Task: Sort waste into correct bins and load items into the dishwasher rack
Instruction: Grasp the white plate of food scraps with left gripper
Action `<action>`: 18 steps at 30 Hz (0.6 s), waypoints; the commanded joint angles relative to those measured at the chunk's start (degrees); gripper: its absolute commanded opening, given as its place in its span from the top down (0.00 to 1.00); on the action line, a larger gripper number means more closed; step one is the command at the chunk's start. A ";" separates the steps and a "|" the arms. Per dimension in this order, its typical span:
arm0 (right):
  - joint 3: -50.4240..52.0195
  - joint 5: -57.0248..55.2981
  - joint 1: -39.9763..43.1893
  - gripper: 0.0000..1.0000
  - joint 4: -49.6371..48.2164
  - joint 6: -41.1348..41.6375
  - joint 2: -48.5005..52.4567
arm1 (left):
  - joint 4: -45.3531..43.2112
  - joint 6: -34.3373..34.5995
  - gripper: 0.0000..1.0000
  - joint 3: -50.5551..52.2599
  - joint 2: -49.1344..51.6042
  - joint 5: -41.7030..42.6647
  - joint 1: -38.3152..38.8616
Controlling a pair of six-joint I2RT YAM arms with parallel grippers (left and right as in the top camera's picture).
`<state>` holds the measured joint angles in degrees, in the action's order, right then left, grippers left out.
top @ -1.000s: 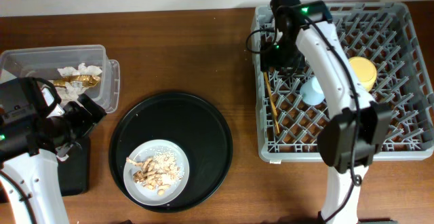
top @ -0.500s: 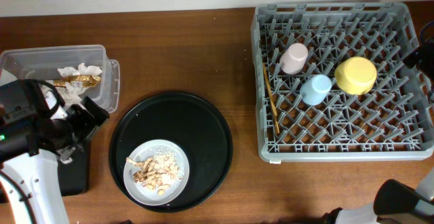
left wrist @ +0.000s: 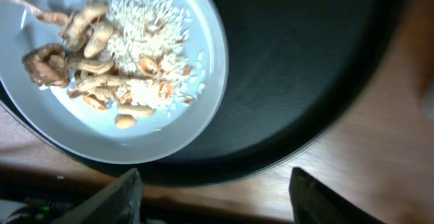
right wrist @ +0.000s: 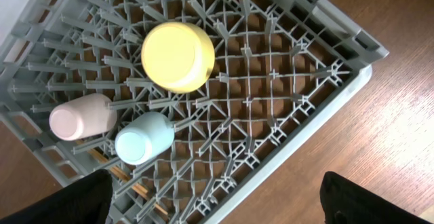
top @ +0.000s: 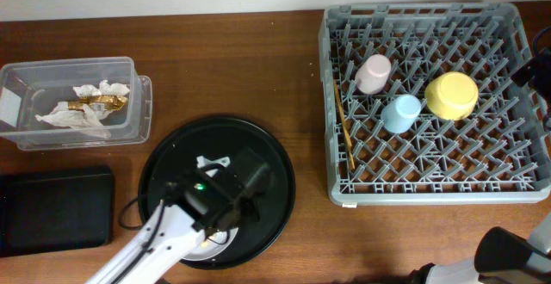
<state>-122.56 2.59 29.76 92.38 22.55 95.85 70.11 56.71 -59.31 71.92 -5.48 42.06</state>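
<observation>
left gripper (left wrist: pixel 215 195) open, empty, over white round plate (left wrist: pixel 74 115) w/ beige crumbly food scraps (left wrist: pixel 115 68); right gripper (right wrist: pixel 217 203) open too, above large grey plastic dishwasher rack (right wrist: pixel 291 108).

The table (top: pixel 250 60) is brown wood with visible grain. The dishwasher rack (top: pixel 430 195) looks like matt grey plastic. The tub (top: pixel 140 116) is clear plastic, holding crumpled white paper (top: pixel 76 116) and shiny gold-brown foil (top: pixel 99 101). The round black tray (top: pixel 277 172) has a faint sheen. The white plate (left wrist: pixel 169 132) is smooth and glossy — the food scraps (left wrist: pixel 146 44) look grainy and rough.
</observation>
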 commanded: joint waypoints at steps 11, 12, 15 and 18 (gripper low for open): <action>-0.13 -0.26 -0.07 0.02 -0.07 0.46 0.31 | -16.76 -4.98 0.55 5.38 28.35 -7.91 1.55; -0.13 -0.26 -0.07 0.02 -0.07 0.46 0.31 | -16.76 -4.96 0.62 5.38 28.68 -7.93 1.55; -0.13 -0.26 -0.07 0.02 -0.07 0.48 0.31 | -16.74 -4.96 0.75 5.40 28.68 -8.81 1.55; -0.13 -0.26 -0.07 0.02 -0.07 0.46 0.31 | -16.09 -4.94 0.93 5.40 28.70 -8.94 1.55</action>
<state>-122.56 2.61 29.76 92.38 22.52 95.85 53.45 51.81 -54.26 99.88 -13.04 43.59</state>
